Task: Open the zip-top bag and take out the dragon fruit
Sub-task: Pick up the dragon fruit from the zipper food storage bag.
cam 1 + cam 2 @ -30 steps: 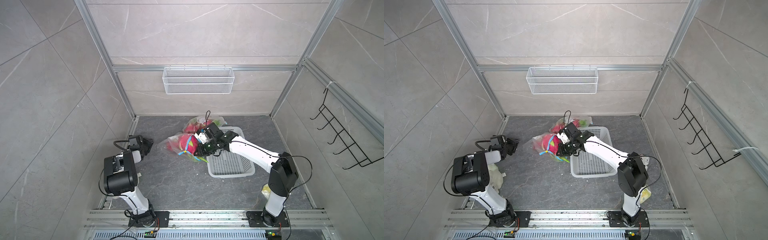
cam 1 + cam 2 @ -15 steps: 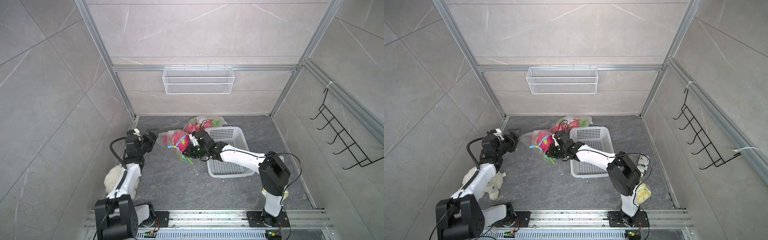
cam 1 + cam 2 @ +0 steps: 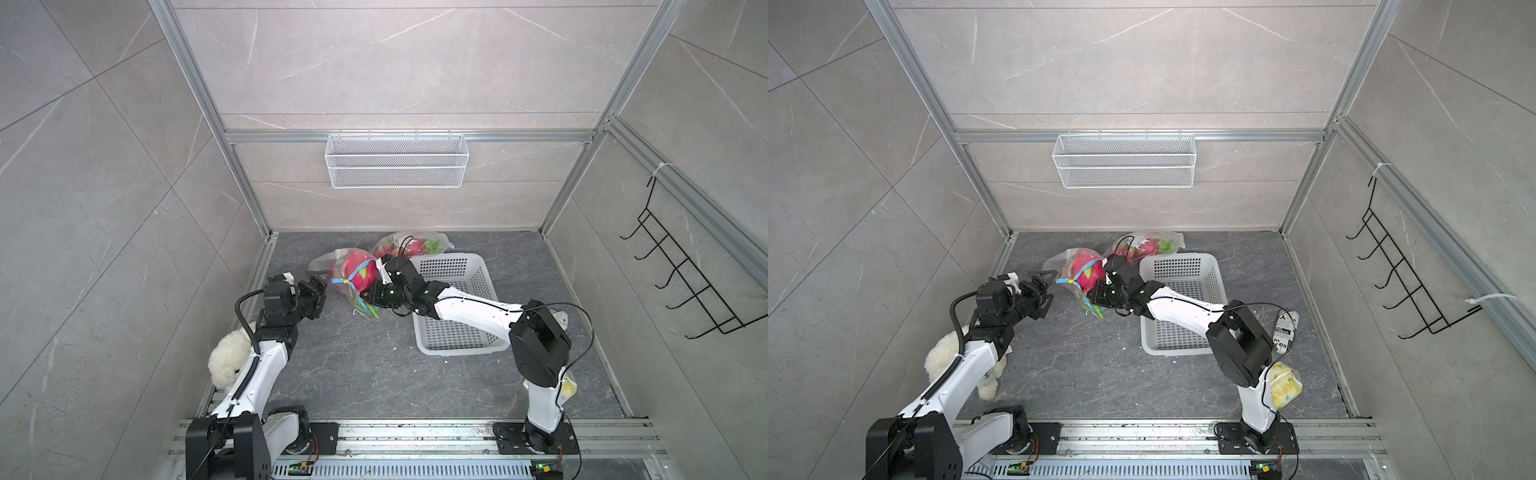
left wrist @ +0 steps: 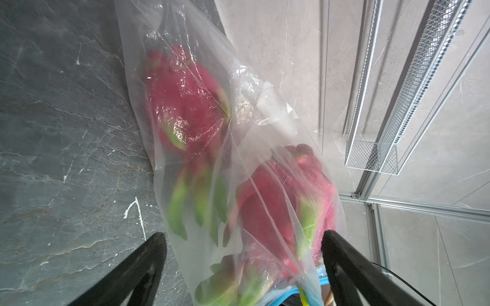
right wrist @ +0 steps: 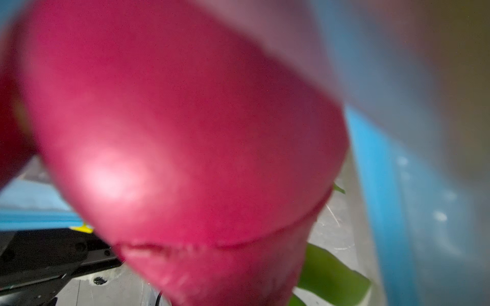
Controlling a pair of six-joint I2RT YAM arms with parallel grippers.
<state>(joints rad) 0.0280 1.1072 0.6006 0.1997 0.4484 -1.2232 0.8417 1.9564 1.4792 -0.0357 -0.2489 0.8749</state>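
Top views, bag: a clear zip-top bag point(image 3: 322, 262) is held up by the right gripper just below frame centre, in both top views.
Top views, fruit: the dragon fruit point(image 3: 356, 268) sits inside it, pink with green tips. A second bag point(image 3: 415, 245) of the same fruit lies just behind the far rim of a white basket point(image 3: 457, 332).
Top views, left claw: the left gripper point(image 3: 1052, 284) hangs spread wide just left of the bag, apart from it.
Top views, right claw: the right gripper point(image 3: 368, 297) is clenched at the bag's right side, pinching the plastic. A blue zip strip point(image 3: 1065, 281) runs across the fruit.
Top views, extras: a white plush toy point(image 3: 226, 357) sits beside the left arm at lower left, and a wire shelf point(image 3: 395, 166) hangs on the back wall.
Left wrist, claw: two black fingers point(image 4: 143, 265) stand far apart along the lower edge, with the bag between and beyond them.
Left wrist, fruit: two fruits show through the plastic at frame centre.
Right wrist, fruit: blurred pink skin fills the frame, very close, with a green tip at lower right.
Right wrist, claw: one black finger point(image 5: 47, 257) shows at lower left, with the blue strip at right.
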